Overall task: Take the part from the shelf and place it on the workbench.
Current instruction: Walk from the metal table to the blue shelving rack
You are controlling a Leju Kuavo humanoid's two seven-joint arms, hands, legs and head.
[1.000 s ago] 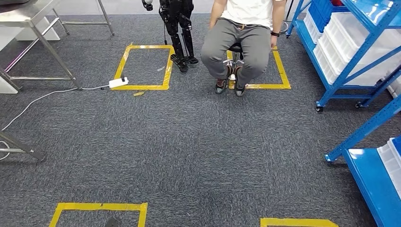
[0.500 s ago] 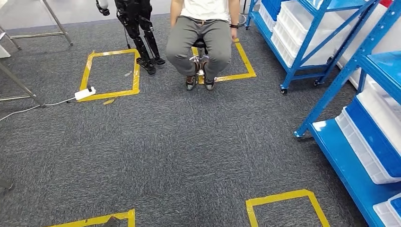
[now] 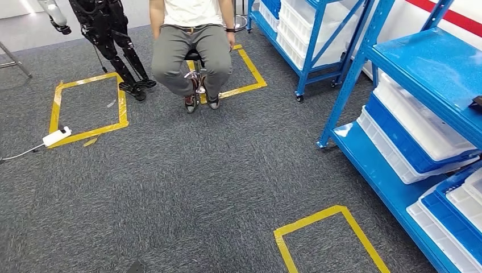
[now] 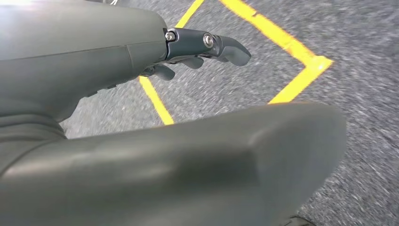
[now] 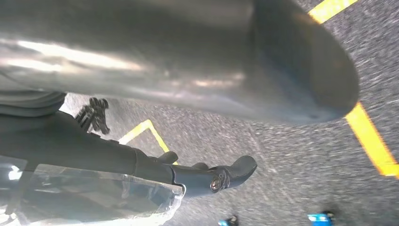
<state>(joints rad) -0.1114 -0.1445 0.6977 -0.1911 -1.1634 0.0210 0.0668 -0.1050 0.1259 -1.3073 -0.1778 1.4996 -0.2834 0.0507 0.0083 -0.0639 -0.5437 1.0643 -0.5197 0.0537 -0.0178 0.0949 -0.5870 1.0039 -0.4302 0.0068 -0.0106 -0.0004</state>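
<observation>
The task looks barely begun: both hands hang empty over grey carpet, the left hand (image 4: 141, 61) and right hand (image 5: 188, 174) each with fingers loosely extended. The blue steel shelf (image 3: 420, 62) fills the frame's right side; a small dark object (image 3: 475, 103) on its board at the far right edge may be the part, though I cannot tell. Open carpet lies at centre; the seated person (image 3: 190, 45) and yellow tape square (image 3: 327, 236) border it

i find no legible text, label, brand or number in any view. the yellow tape squares (image 3: 327, 239) on the carpet (image 3: 199, 187) are plain floor markings without lettering. the blue shelf (image 3: 420, 62) and its white bins (image 3: 420, 128) present no markings i can read.
</observation>
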